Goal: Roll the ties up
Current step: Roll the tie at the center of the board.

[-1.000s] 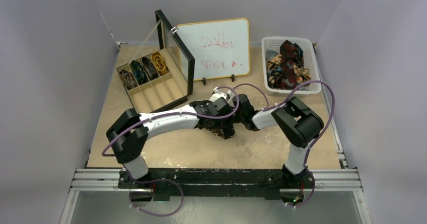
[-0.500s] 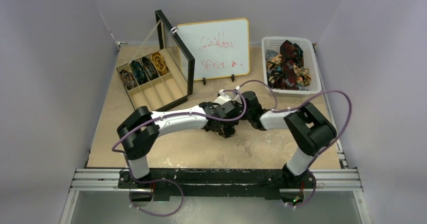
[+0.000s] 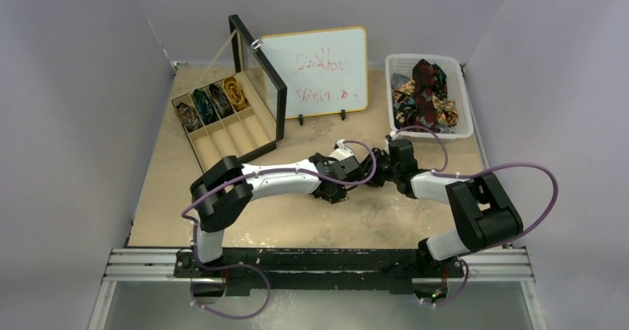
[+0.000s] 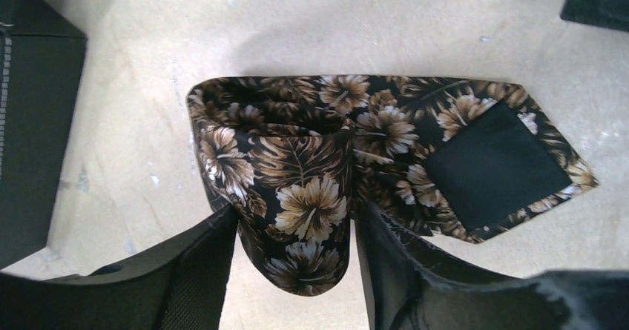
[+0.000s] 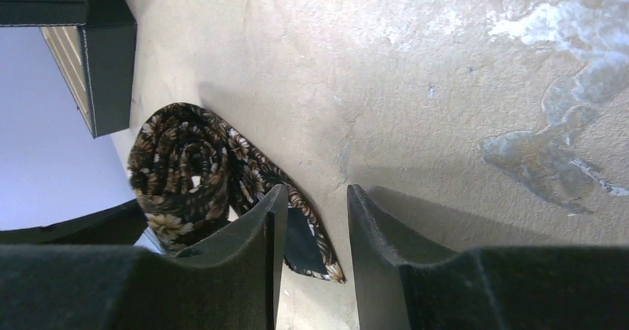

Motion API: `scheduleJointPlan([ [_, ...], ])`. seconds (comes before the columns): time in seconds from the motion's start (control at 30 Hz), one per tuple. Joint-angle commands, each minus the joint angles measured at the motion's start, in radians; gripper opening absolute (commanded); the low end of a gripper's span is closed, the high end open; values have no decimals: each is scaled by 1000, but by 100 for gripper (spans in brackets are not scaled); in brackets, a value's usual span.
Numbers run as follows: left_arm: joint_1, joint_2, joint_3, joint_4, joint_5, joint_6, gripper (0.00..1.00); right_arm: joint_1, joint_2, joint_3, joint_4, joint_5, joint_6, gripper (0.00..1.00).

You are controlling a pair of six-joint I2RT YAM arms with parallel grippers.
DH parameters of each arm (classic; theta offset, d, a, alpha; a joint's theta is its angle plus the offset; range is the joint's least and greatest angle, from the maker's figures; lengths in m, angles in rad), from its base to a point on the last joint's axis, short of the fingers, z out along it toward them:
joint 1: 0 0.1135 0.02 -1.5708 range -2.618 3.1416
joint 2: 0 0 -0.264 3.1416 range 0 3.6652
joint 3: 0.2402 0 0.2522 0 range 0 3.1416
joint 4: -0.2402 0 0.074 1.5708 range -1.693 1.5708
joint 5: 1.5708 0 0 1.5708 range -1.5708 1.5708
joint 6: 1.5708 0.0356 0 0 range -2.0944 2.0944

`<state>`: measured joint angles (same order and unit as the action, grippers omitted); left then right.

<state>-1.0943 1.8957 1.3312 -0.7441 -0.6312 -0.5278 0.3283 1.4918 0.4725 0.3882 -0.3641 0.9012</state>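
Note:
One of the ties (image 4: 311, 174), black with brown-gold flowers, lies coiled into a roll on the table, its wide end (image 4: 489, 163) spread flat beside it. My left gripper (image 4: 297, 211) is open and straddles the roll, with a thin gap showing at the right finger (image 4: 415, 271). In the top view this gripper (image 3: 335, 184) sits over the tie (image 3: 332, 194) at mid table. The right gripper (image 5: 317, 190) is open and holds nothing. It stands just right of the roll (image 5: 178, 170), close to the tie's flat end (image 5: 315, 252). From above it (image 3: 377, 174) faces the left one.
A wooden compartment box (image 3: 245, 133) with an upright black lid (image 3: 259, 78) stands at the back left, rolled ties (image 3: 211, 101) in its far slots. A whiteboard (image 3: 315, 70) leans beside it. A white basket (image 3: 465, 104) of loose ties (image 3: 424, 93) is at the back right.
Both arms have shifted to the right. The right gripper drew back from the roll and opened. The left jaws widened around the roll.

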Motion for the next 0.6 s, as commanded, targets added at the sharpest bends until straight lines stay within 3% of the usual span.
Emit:
scheduleJointPlan([
  [0.0, -7, 10, 35, 44, 109, 42, 59, -6, -56, 9, -24, -1, -48, 40],
  [0.33, 3, -125, 32, 150, 355, 100, 70, -6, -90, 30, -46, -106, -108, 46],
  [0.57, 118, -358, -148, 256, 494, 23, 73, -5, -117, 21, 25, -171, -97, 55],
])
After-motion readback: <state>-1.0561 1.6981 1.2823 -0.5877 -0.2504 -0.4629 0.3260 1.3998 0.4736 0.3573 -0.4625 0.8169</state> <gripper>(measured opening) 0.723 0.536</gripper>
